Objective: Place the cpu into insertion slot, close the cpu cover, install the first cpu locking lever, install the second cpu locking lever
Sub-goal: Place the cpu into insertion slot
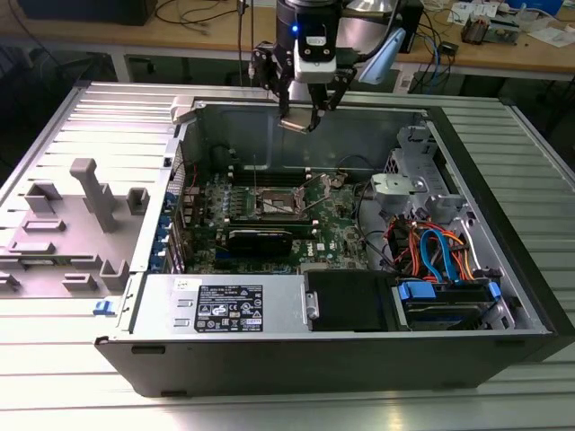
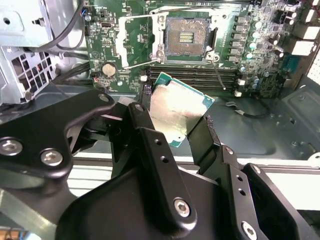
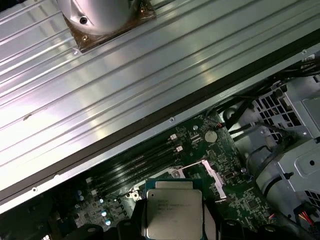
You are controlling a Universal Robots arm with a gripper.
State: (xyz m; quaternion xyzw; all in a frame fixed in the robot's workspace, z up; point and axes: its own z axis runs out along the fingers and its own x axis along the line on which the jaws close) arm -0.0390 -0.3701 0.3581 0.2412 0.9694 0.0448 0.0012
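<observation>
Jaws clamped tight on the chip [image 2: 179, 111], held high in the air over the open computer case [image 1: 296, 368], square socket [image 2: 187, 36] bare and well below on the green board [image 2: 100, 45]

— Is there room above the insertion slot [image 1: 277, 206]?
— Yes, open air from the gripper [image 1: 308, 117], clamped on the cpu [image 2: 180, 112], down to it.
— What crowds it?
— A black card [image 1: 260, 240] just beside it, a thin wire lever [image 2: 141, 62] splayed alongside, and cables [image 1: 429, 247] toward the exterior view's right.
</observation>
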